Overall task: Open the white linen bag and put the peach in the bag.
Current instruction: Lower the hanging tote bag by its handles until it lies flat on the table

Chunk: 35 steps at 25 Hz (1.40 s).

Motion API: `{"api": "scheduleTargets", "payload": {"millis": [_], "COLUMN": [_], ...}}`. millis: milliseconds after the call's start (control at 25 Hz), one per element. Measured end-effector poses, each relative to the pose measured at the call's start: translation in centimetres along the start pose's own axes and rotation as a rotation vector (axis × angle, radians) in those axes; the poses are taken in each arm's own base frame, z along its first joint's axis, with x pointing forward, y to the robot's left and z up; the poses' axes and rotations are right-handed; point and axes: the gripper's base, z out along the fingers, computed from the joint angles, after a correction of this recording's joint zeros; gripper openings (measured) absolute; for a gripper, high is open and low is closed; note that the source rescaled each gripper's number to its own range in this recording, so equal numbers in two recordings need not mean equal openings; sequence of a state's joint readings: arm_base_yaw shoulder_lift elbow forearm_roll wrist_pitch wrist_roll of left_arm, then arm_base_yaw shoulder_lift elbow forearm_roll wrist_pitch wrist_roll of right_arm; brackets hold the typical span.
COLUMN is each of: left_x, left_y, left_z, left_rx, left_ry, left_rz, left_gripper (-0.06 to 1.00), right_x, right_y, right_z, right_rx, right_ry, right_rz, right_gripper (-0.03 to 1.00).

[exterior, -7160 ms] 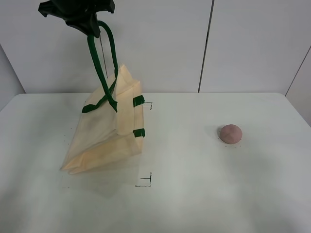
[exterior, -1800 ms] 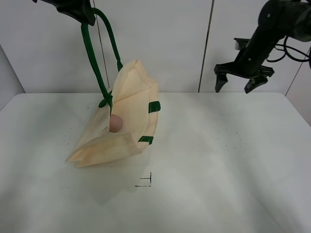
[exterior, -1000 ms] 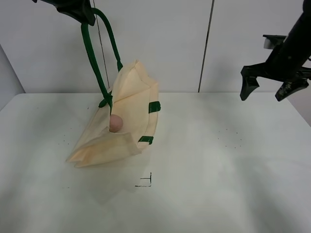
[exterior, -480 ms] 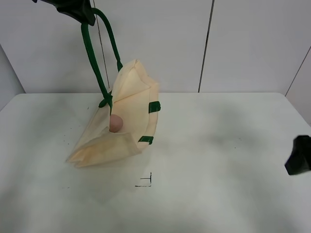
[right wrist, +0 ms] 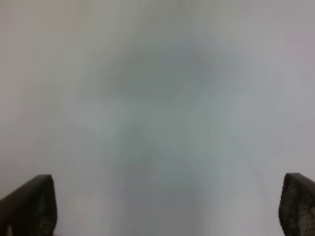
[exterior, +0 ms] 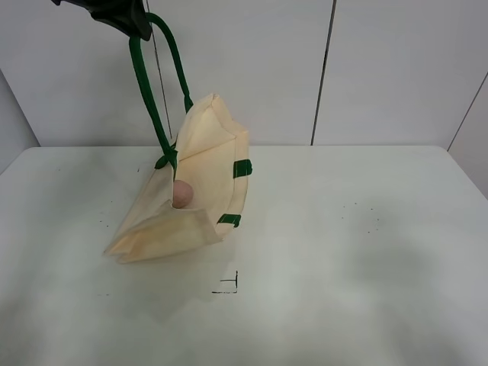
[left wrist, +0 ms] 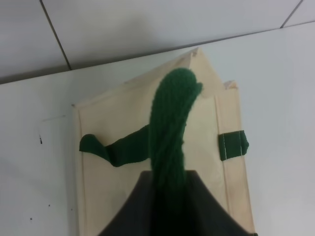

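The white linen bag (exterior: 204,183) hangs tilted on the table's left side, its mouth open. My left gripper (exterior: 122,17) at the top left is shut on the bag's dark green handles (exterior: 149,84) and holds them up. The peach (exterior: 182,194) sits inside the bag's open mouth. In the left wrist view the bag (left wrist: 123,172) lies below, and the gripper (left wrist: 170,196) grips the green handles (left wrist: 170,128). My right gripper (right wrist: 167,206) is out of the exterior view; its wrist view shows wide-apart fingertips (right wrist: 29,204) over bare white surface, holding nothing.
The white table (exterior: 343,252) stretches to the right of the bag. Small black corner marks (exterior: 229,286) sit on the table in front of the bag. A white panelled wall (exterior: 320,69) stands behind.
The peach went from the table's right side into the bag. My right arm, open above the right side, dropped away and left the exterior view. The left gripper kept holding the handles.
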State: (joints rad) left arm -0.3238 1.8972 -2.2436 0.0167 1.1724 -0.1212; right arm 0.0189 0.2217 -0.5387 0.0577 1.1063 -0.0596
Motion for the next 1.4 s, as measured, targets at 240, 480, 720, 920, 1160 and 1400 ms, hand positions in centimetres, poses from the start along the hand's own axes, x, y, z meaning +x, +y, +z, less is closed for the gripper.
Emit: {"api": "scheduleTargets", "payload": {"millis": [240,480,720,920,1160,1400], "left_x": [0.0,0.0,1.8,4.5,9.6,11.6], "left_y": [0.0,0.0,0.1,0.5,0.9,1.3], "left_z": [0.0,0.1,3.0,8.2,14.2,15.9], "left_rx": [0.0,0.001,0.001,0.001,0.036,0.029], "left_ry": [0.0,0.002,0.115,0.171,0.205,0.197], "left_rz": [0.0,0.0,-0.008,-0.022,-0.086,-0.097], "left_gripper": [0.0,0.0,0.0,0.0,0.0,0.53], "right_x": [1.7,2.1,2.1,2.1,2.1,2.1], "right_y": [0.1,-0.1,-0.1,-0.1,-0.1,-0.1], "right_z": [-1.4,-1.9,-1.9,-1.9,-1.9,-1.9], "right_rx": [0.013,0.028,0.031,0.031,0.031,0.031], "right_ry": [-0.203,-0.259,-0.259,-0.259,-0.259,-0.259], "right_rz": [0.015,0.029,0.028,0.028,0.028,0.028], "right_gripper": [1.0,1.0,1.0,1.0,1.0,1.0]}}
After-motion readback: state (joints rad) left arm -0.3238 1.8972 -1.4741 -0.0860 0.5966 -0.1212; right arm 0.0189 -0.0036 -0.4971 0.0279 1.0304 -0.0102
